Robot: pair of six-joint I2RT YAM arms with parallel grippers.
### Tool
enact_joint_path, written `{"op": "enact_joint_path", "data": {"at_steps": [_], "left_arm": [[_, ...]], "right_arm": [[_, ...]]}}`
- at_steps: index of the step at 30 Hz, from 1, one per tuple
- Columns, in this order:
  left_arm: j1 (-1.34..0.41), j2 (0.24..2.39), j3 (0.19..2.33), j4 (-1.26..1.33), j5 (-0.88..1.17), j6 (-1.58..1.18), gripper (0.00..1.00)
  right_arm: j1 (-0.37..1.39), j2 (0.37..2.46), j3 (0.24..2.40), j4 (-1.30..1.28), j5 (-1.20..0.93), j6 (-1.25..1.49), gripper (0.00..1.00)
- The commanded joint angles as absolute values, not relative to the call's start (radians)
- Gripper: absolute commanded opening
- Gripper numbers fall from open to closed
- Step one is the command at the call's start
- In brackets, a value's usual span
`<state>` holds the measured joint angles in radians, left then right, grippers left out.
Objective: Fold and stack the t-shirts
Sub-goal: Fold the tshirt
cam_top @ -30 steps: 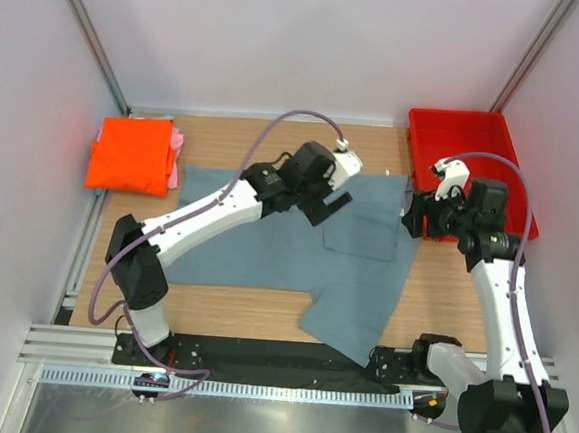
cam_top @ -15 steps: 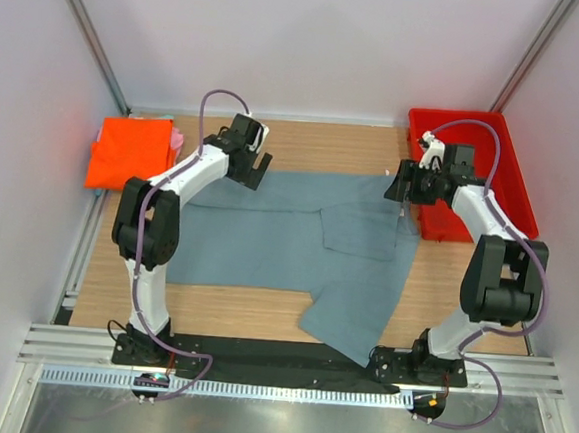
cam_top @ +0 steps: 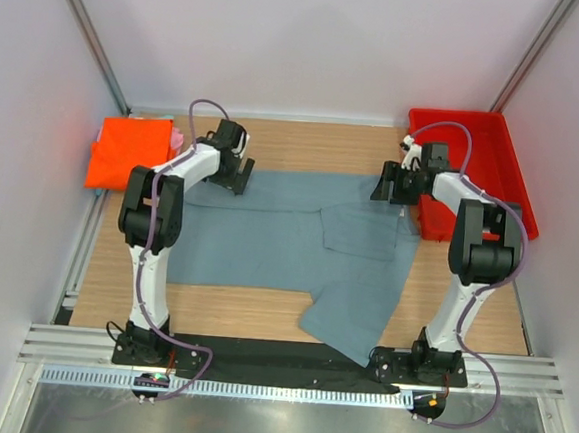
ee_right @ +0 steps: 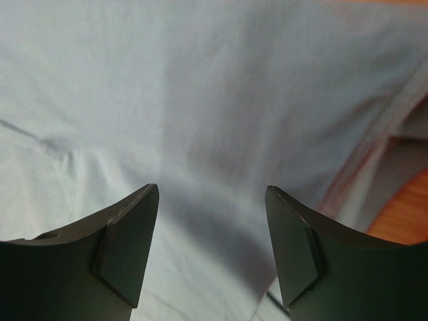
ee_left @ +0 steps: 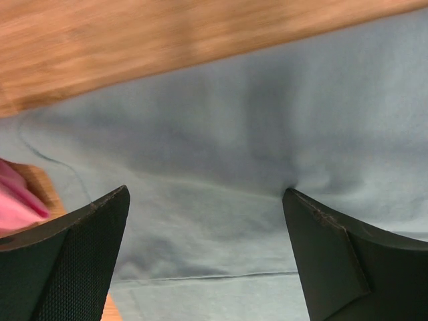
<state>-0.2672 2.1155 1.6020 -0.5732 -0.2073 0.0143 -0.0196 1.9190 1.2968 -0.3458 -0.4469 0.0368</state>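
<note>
A large grey-blue t-shirt (cam_top: 268,240) lies spread on the wooden table, its right part folded over. My left gripper (cam_top: 237,180) is open just above its far left corner; the cloth (ee_left: 221,174) fills the left wrist view between the fingers. My right gripper (cam_top: 384,192) is open above the shirt's far right corner; the cloth (ee_right: 200,120) lies under the jaws. A folded bright orange t-shirt (cam_top: 129,152) lies at the far left with a pink one (cam_top: 178,144) under it. Pink cloth (ee_left: 17,204) shows at the left wrist view's edge.
A red plastic bin (cam_top: 474,166) stands at the far right, close to my right arm. White walls enclose the table on three sides. A black rail (cam_top: 278,358) runs along the near edge by the arm bases.
Both arms have moved lower. The left gripper has moved from the shirt's middle to its far left corner. The right gripper has moved to the far right corner.
</note>
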Motion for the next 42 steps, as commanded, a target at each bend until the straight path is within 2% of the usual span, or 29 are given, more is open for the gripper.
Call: {"op": "enact_joint_path", "data": {"at_steps": [1, 11, 23, 30, 35, 38, 39, 41, 42], "left_arm": [[-0.25, 2.137, 1.643, -0.549, -0.187, -0.021, 0.97], [-0.207, 2.23, 1.729, -0.581, -0.167, -0.018, 0.96], [-0.199, 2.304, 1.847, -0.594, -0.219, -0.02, 0.96], [-0.183, 2.28, 1.881, -0.589, -0.261, -0.041, 0.98], [-0.186, 2.165, 1.847, -0.572, -0.174, -0.066, 0.98], [-0.21, 1.978, 1.783, -0.551, -0.114, -0.084, 1.0], [-0.222, 1.927, 1.761, -0.542, -0.118, -0.077, 1.0], [-0.257, 1.766, 1.692, -0.512, -0.136, -0.052, 0.99], [-0.265, 1.711, 1.666, -0.503, -0.138, -0.06, 1.0]], "right_arm": [[0.0, 1.983, 1.38, -0.345, -0.361, 0.037, 0.71], [0.112, 2.149, 1.566, -0.451, -0.177, 0.005, 0.71], [0.115, 2.25, 1.723, -0.459, -0.15, 0.021, 0.71], [0.114, 2.218, 1.712, -0.443, -0.129, 0.005, 0.71], [0.112, 2.079, 1.602, -0.377, -0.147, 0.005, 0.71], [0.115, 1.869, 1.473, -0.313, -0.169, -0.035, 0.72], [0.115, 1.739, 1.435, -0.296, -0.172, -0.046, 0.72], [0.118, 1.614, 1.314, -0.256, -0.195, -0.081, 0.73], [0.12, 1.477, 1.266, -0.243, -0.212, -0.137, 0.73]]}}
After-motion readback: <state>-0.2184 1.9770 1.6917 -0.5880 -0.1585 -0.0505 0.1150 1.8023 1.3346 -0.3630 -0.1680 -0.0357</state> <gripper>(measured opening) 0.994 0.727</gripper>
